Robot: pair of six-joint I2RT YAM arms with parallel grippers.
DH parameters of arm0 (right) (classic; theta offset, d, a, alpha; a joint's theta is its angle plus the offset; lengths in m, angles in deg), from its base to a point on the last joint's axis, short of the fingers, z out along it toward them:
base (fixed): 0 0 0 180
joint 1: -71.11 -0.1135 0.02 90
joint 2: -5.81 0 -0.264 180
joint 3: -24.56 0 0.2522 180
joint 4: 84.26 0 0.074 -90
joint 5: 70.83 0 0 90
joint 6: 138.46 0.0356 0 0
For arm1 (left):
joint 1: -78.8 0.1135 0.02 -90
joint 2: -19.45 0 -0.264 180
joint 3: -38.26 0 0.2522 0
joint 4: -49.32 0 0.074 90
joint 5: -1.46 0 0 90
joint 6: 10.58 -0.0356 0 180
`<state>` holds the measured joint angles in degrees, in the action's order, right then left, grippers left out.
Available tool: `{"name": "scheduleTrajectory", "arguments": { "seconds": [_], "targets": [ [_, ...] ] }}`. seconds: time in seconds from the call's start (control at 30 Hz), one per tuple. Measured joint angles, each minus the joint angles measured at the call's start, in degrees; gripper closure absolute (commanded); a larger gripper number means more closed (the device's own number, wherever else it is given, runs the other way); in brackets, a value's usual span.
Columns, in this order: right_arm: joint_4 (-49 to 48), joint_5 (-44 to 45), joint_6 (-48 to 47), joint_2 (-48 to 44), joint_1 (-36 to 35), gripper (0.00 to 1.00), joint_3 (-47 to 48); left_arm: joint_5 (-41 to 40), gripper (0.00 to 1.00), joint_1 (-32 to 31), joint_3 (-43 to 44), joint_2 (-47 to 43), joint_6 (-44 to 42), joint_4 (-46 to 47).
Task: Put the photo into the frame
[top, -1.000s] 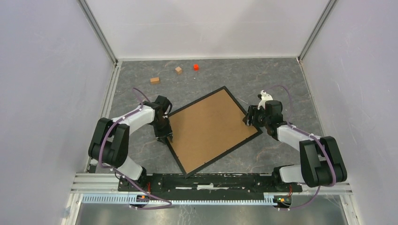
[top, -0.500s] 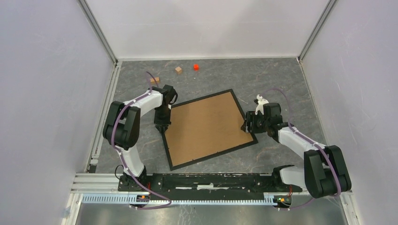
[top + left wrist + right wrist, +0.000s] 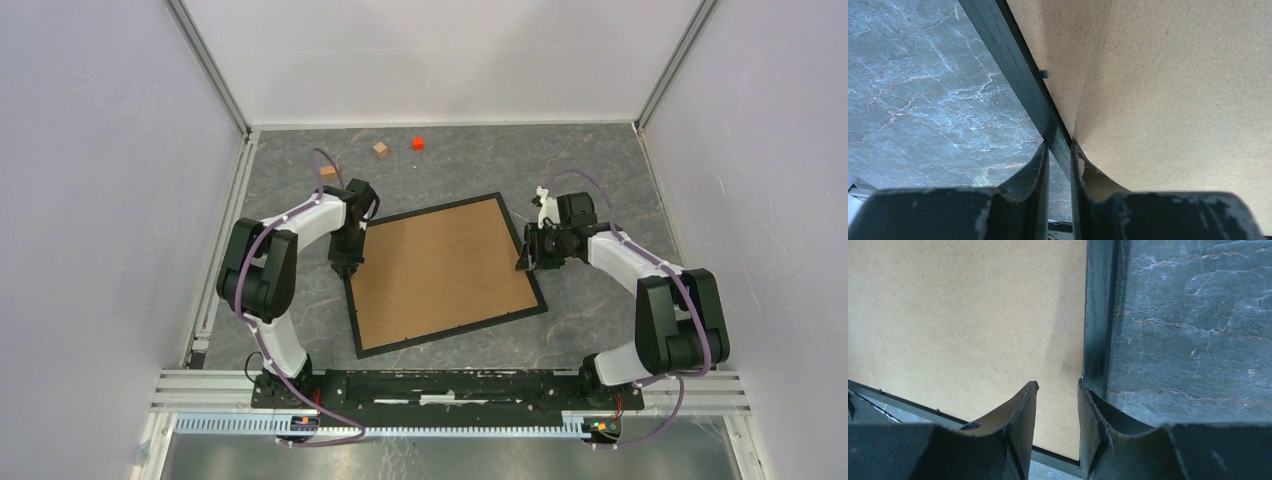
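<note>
Two grippers, one frame and three loose cubes make up our list.

- **The frame** (image 3: 1015,65): it lies flat on the grey marbled table (image 3: 600,170), back side up and turned a little out of square with the table's edges. Its brown backing board (image 3: 445,270) fills the opening. We note one small retaining tab (image 3: 1044,74) where the board meets the frame's left rail.
- **Left gripper** (image 3: 1059,147): it sits at the frame's left rail with the jaws drawn narrow and the black rail pinched between them. One finger is on the outer side of the rail and the other on the board side.
- **Right gripper** (image 3: 1057,385): it sits at the frame's right rail with the fingers a narrow gap apart. One finger is over the board and the other at the rail's inner edge. We cannot tell whether it clamps anything.
- **Two wooden cubes** (image 3: 381,149) and **red cube** (image 3: 417,143): all lie beyond the frame's far edge, well apart from it.
- **Photo**: none appears in any view, and whether one lies under the board is hidden from us.

We judge the task to be either early or nearly closed, and these views cannot tell us which. If the photo is not inside, the board must come out, the photo go in and the tabs be pressed down. If it is inside, only turning the frame face up remains.
</note>
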<state>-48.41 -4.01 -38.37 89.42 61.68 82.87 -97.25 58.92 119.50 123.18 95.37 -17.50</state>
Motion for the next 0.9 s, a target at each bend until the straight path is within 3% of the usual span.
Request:
{"name": "scheduleTrajectory", "arguments": {
  "seconds": [0.23, 0.43, 0.9],
  "targets": [
    [0.98, 1.51, -1.01, 0.87, 1.64, 0.65, 0.33, -0.02, 0.98, -0.02, -0.04, -0.02, -0.04, 0.04],
    [1.18, 2.93, -1.77, 1.60, 2.38, 0.75, 0.33, -0.02, 0.98, -0.02, -0.07, -0.07, -0.04, 0.04],
    [0.04, 2.27, -2.05, 3.67, 3.19, 0.77, 0.33, 0.02, 0.98, -0.02, -0.22, -0.17, -0.04, 0.20]
  ]
}}
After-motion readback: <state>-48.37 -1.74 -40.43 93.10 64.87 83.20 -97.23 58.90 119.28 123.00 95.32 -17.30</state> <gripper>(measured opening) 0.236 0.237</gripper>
